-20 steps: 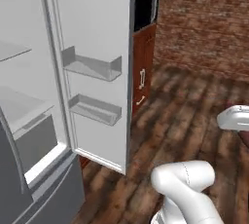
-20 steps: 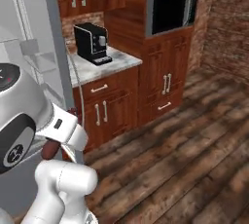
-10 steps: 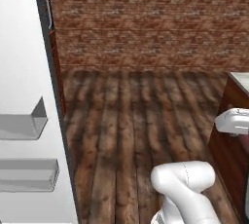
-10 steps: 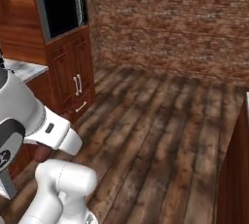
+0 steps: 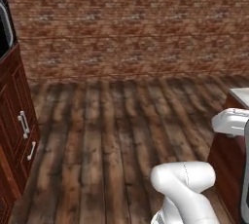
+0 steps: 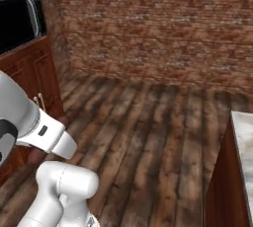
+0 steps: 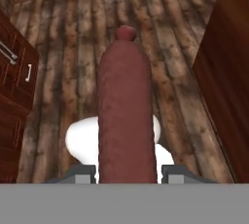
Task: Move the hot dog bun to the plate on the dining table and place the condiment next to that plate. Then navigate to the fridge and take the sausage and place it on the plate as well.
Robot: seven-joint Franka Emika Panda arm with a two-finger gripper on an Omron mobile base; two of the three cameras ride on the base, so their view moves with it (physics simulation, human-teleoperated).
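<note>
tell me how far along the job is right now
Done: the sausage is out of the fridge, clamped between the fingers in the hand view. In hand: carrying it over wood floor, the dining table corner at right. Left: set it on the plate.

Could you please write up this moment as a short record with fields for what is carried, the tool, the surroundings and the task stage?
carried item: sausage, dark red-brown, pointing away from the hand camera over the floor
tool: tool shut on the sausage, a finger on each side of it
surroundings: wooden plank floor, brick wall, wooden cabinets at the left
dining table: marble corner and wood base at the right edge
task stage: sausage in hand, not yet on the plate
</note>
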